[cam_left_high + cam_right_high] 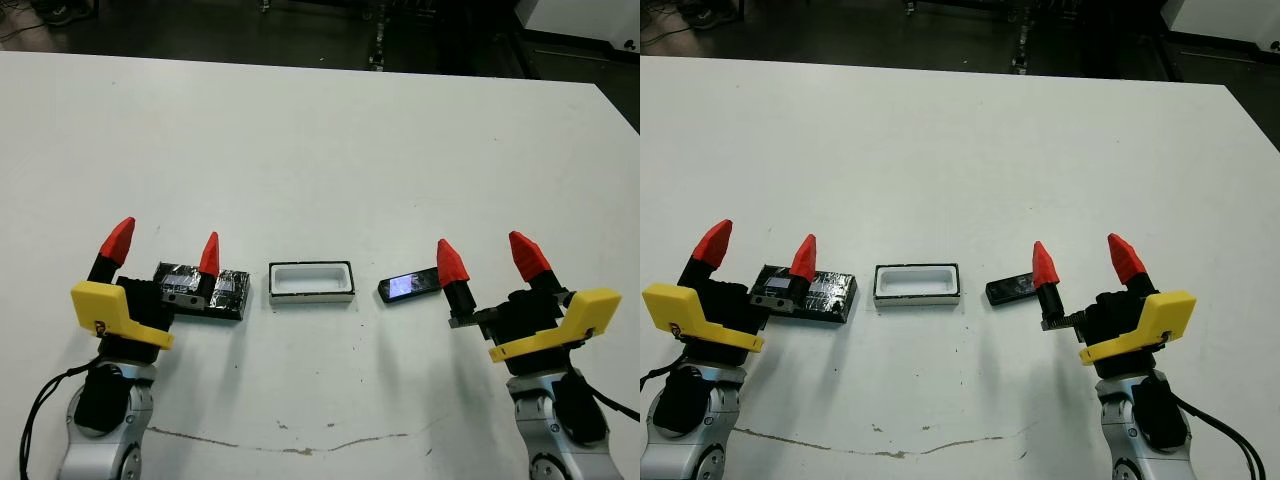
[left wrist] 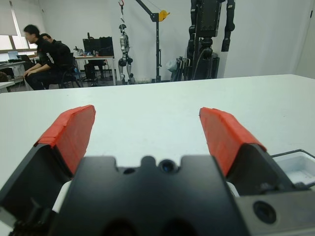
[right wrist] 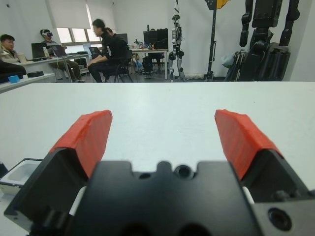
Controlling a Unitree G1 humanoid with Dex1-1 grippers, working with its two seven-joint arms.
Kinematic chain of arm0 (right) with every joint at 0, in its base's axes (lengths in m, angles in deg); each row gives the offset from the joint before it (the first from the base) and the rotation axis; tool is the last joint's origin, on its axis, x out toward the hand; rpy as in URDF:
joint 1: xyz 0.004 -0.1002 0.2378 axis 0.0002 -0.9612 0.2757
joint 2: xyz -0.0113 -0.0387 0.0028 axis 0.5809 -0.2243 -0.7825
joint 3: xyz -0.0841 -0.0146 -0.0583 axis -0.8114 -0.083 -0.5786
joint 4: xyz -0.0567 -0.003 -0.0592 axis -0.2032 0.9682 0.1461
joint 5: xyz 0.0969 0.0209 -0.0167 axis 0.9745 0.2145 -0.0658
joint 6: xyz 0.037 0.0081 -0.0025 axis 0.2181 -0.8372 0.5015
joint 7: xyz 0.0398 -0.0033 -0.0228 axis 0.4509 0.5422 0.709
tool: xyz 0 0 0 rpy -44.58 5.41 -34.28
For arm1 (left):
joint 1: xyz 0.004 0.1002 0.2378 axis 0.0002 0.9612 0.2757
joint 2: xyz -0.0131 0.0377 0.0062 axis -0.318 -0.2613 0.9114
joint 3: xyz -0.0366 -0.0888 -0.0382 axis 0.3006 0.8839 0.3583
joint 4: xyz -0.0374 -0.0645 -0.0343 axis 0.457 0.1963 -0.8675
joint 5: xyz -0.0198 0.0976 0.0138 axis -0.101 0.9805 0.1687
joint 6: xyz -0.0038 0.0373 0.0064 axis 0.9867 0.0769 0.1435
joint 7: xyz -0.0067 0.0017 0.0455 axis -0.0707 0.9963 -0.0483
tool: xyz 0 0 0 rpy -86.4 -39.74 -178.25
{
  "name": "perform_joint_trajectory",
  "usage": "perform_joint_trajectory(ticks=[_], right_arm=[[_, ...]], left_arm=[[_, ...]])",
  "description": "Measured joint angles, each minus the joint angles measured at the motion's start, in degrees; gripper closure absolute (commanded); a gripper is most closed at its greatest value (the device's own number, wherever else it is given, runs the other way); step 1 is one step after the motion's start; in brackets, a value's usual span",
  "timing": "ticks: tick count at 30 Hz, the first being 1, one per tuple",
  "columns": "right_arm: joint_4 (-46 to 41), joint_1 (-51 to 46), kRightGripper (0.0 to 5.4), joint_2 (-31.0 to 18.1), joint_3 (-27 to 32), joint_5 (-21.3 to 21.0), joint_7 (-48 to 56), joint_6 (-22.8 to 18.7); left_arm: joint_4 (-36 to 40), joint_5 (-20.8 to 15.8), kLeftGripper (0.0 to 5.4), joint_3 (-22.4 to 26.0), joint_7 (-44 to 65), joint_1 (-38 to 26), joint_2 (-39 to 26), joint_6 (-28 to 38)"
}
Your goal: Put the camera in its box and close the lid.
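Left eye view: camera point(image 1: 408, 286) lies flat on the counter point(image 1: 330, 150), just right of the box point(image 1: 311, 280), long axis roughly left-right with a slight tilt, far end up toward the right. Right gripper point(image 1: 490, 263) is the nearer one; its inner finger tip sits just beside the camera's right end, maybe overlapping it in view, contact not clear. So the camera lies to the inner-left of that gripper, not between the fingers yet. Right gripper spread wide, holding nothing.

Box is empty, open side up, centred between the two arms. Lid point(image 1: 203, 288) lies flat left of the box, under the left gripper point(image 1: 165, 248), whose inner finger hangs over it. Left gripper also wide apart, empty.

Judgement: pick not started; right arm must shift left to straddle the camera.
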Motion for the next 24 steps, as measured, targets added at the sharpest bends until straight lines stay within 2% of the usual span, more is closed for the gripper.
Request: perform_joint_trajectory(ticks=[15, 17, 20, 24], right_arm=[[0.4, 0.2, 0.0, -1.0, 0.4, -0.3, 1.5, 0.4], [0.8, 1.5, 0.0, -3.4, 1.7, -0.2, 3.2, 0.4], [1.9, 6.2, 0.0, -10.0, 5.4, 0.3, 6.8, -0.3], [4.2, 14.6, 0.0, -18.3, 8.9, 3.4, 11.6, -5.2]], left_arm=[[0.0, 0.0, 0.01, -0.4, 0.0, 0.2, 0.3, 0.2], [0.0, 0.1, 0.01, -0.5, -0.2, 0.2, 0.4, 0.2], [0.0, 0.4, 0.01, -0.7, -0.5, 0.4, 0.5, 0.2], [0.1, 0.4, 0.01, -0.9, -0.5, 0.4, 0.6, 0.2]])
